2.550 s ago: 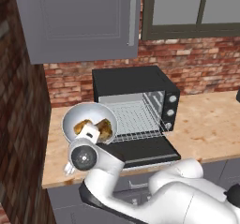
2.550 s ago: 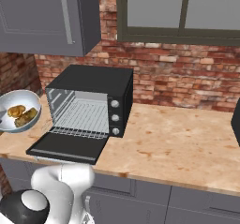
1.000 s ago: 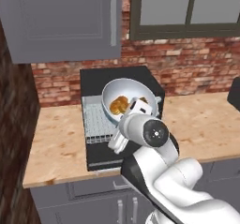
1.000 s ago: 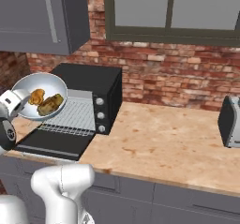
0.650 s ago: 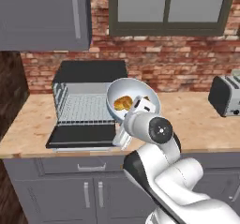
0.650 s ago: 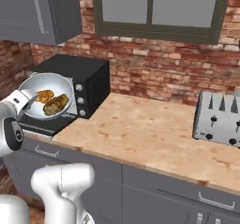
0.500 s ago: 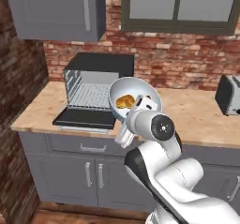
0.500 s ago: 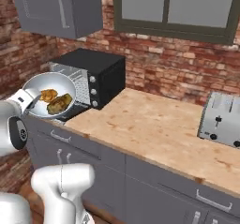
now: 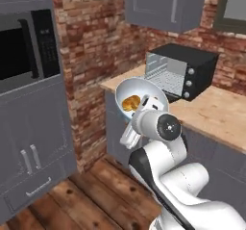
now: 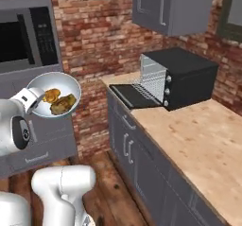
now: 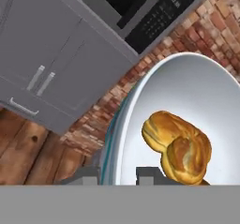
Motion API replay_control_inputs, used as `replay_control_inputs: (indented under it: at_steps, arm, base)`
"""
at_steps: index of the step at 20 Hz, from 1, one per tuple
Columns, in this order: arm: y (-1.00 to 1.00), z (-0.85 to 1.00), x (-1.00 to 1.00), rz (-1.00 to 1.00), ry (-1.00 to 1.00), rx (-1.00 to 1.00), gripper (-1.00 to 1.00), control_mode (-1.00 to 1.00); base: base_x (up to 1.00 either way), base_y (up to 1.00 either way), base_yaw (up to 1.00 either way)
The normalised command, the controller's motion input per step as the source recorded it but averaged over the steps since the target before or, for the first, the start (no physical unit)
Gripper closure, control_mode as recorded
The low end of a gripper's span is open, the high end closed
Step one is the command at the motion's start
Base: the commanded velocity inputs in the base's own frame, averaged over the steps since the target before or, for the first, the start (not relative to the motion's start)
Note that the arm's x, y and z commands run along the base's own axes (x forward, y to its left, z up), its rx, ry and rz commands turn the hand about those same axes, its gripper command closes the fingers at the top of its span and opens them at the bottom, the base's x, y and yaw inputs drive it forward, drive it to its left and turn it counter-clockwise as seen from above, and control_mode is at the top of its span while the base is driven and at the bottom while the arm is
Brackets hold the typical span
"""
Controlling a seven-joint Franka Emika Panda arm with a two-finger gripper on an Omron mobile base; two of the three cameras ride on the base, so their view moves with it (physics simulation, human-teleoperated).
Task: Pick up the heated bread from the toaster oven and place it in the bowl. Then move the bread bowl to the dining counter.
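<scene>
End effector point(image 11: 117, 174) clamped on the bowl point(image 10: 53, 95) rim; bread point(image 11: 178, 145) could roll out if it tips mid-carry.

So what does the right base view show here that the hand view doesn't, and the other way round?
Only the right base view shows the toaster oven with its door dropped open, the wood counter, and a darker brown chunk beside the heated bread. Both views show the tool shut on the rim of the bowl. Both show the bowl held up with bread in it, the microwave and brick wall.
</scene>
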Motion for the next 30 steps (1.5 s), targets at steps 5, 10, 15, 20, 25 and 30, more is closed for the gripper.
replay_control_inputs:
  at_steps: [5, 10, 15, 20, 25, 30]
  arm:
    - [0.00, 0.00, 0.00, 0.00, 0.00, 0.00, 1.00, 1.00]
    - [0.00, 0.00, 0.00, 0.00, 0.00, 0.00, 1.00, 1.00]
    - [0.00, 0.00, 0.00, 0.00, 0.00, 0.00, 1.00, 1.00]
    - [0.00, 0.00, 0.00, 0.00, 0.00, 0.00, 1.00, 1.00]
    - [0.00, 0.00, 0.00, 0.00, 0.00, 0.00, 1.00, 1.00]
    - [0.00, 0.00, 0.00, 0.00, 0.00, 0.00, 1.00, 1.00]
  base:
    - [-0.29, -0.24, 1.00]
    - [-0.10, -0.13, 1.00]
    - [0.00, 0.00, 1.00]
    - [0.00, 0.00, 1.00]
    - [0.00, 0.00, 1.00]
    - [0.00, 0.00, 1.00]
